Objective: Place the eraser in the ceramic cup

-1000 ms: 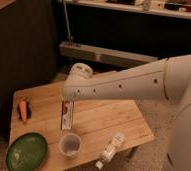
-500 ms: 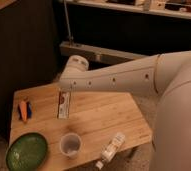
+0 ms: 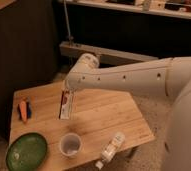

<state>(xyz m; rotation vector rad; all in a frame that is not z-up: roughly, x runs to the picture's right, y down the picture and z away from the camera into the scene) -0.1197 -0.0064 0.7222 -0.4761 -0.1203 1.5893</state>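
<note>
My gripper [image 3: 68,93] hangs from the end of the white arm over the middle of the wooden table [image 3: 106,112]. It is shut on the top end of the eraser [image 3: 65,105], a long dark block with a white label and red marks, which hangs nearly upright above the tabletop. The ceramic cup [image 3: 70,145], small, round and whitish with a darker inside, stands upright near the table's front edge, just below the eraser in the picture. The eraser is apart from the cup.
A green round plate [image 3: 26,151] lies at the front left corner. An orange carrot-like item [image 3: 23,111] lies at the left edge. A small white bottle [image 3: 111,147] lies on its side right of the cup. A dark wall and a shelf stand behind the table.
The arm has carried the eraser up and toward the back left, away from the cup. In the last half second it has moved a few centimetres.
</note>
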